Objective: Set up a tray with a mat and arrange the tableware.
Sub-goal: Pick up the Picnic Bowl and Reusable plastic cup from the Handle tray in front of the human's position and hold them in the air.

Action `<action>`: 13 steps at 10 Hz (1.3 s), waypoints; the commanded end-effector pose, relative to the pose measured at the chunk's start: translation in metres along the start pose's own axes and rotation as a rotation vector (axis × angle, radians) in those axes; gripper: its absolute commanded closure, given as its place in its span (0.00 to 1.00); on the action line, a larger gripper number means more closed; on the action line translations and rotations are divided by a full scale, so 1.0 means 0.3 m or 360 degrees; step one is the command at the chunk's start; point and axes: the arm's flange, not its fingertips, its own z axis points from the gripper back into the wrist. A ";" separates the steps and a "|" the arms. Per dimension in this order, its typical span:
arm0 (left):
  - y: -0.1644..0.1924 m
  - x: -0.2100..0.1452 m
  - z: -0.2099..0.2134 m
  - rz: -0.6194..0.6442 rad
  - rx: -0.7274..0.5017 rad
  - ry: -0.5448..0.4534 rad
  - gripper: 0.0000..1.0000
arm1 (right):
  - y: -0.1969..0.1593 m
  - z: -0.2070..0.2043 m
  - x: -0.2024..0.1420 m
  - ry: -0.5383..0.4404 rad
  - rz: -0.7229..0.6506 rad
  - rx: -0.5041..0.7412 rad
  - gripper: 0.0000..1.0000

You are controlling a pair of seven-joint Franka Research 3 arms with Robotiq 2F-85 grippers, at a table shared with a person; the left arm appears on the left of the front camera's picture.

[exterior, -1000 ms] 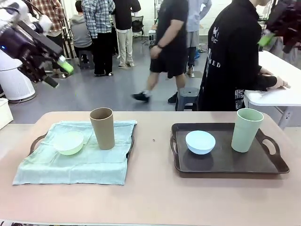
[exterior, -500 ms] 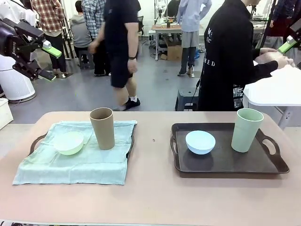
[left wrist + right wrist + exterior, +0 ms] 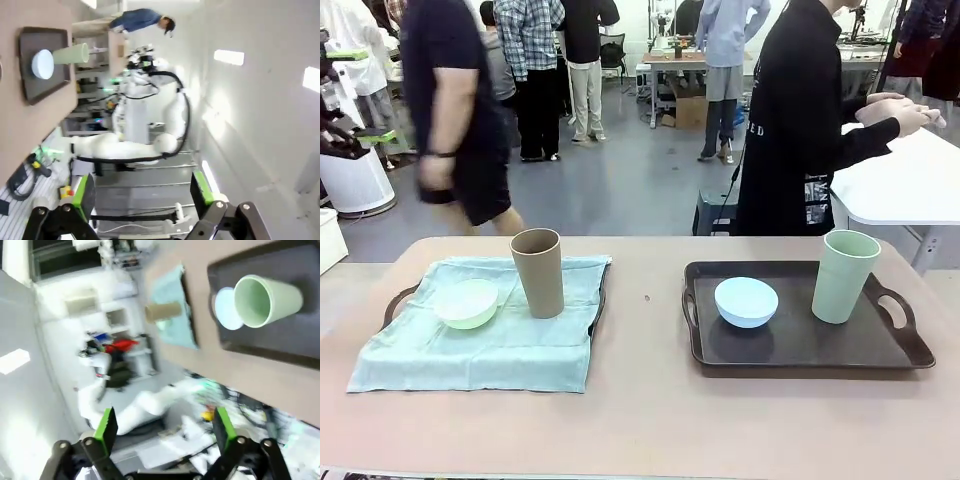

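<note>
Front view: tan cup (image 3: pixel 538 272) and green bowl (image 3: pixel 467 302) sit on the mat (image 3: pixel 470 352); blue bowl (image 3: pixel 746 301) and green cup (image 3: pixel 844 276) on the bare tray (image 3: pixel 800 342). Left claw (image 3: pixel 141 192) and right claw (image 3: pixel 165 427) gape open, empty. I have neither claw over a cup.

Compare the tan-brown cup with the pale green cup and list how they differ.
Colour: the tan-brown cup is brown, while the pale green cup is a soft green.
Footing: the tan-brown cup stands on the mat draped over the left tray. The pale green cup stands directly on the bare, dark right tray.
Side: the tan-brown cup is at the robot's left, the pale green cup at its right.
Shared: both are tall, handleless, upright and open end up.
</note>
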 end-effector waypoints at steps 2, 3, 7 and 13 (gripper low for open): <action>0.126 0.047 0.000 0.0296 0.0158 -0.0013 0.00 | -0.064 0.012 -0.001 -0.0348 -0.0127 0.0417 0.00; 0.071 0.018 0.026 0.0099 -0.0026 -0.0024 0.00 | -0.077 0.062 0.006 -0.0101 -0.0106 0.0213 0.00; 0.071 0.018 0.026 0.0099 -0.0026 -0.0024 0.00 | -0.077 0.062 0.006 -0.0101 -0.0106 0.0213 0.00; 0.071 0.018 0.026 0.0099 -0.0026 -0.0024 0.00 | -0.077 0.062 0.006 -0.0101 -0.0106 0.0213 0.00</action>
